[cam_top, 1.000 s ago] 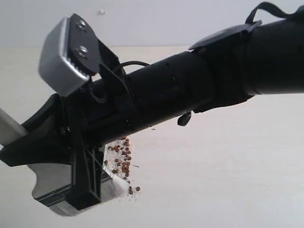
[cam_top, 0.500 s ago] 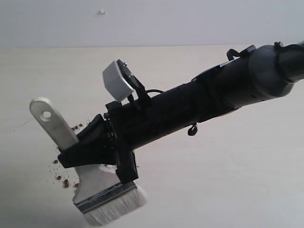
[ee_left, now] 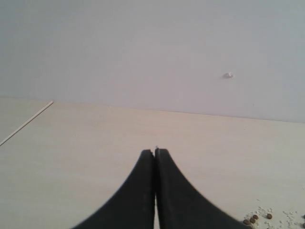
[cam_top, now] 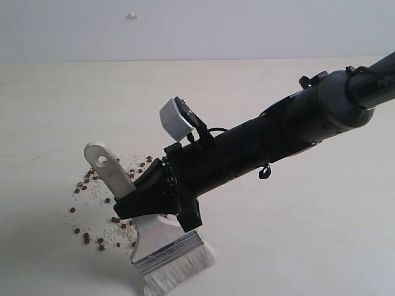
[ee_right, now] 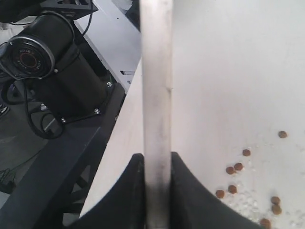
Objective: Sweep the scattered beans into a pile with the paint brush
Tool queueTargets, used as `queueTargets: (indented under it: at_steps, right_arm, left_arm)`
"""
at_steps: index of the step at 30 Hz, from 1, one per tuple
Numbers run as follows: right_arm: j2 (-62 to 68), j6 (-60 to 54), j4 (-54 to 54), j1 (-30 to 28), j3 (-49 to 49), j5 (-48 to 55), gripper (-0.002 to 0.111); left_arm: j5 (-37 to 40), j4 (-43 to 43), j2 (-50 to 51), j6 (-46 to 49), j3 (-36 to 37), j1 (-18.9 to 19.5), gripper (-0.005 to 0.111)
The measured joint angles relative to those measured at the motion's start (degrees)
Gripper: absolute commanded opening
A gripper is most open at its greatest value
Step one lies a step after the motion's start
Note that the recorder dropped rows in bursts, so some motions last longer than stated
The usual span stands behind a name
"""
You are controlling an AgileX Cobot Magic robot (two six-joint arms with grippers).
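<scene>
Shifted rightward, the paint brush now stands beside the beans, pinched by the right tool; the left tool is pressed together.

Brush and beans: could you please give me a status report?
Right gripper shut on brush; left gripper shut, empty. Beans scattered beside brush, no pile yet. Nothing in the way.

My right arm hides the middle of the brush and some beans; the lower edge cuts the bristles.
</scene>
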Motion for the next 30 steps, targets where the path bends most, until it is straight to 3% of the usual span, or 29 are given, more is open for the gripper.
queueTargets:
  at_steps: [30]
  right_arm:
    - [14.4, 1.5, -0.8, -2.9, -28.3, 0.9, 0.000]
  left_arm:
    - [0.0, 0.0, 0.0, 0.0, 0.0, 0.0, 0.000]
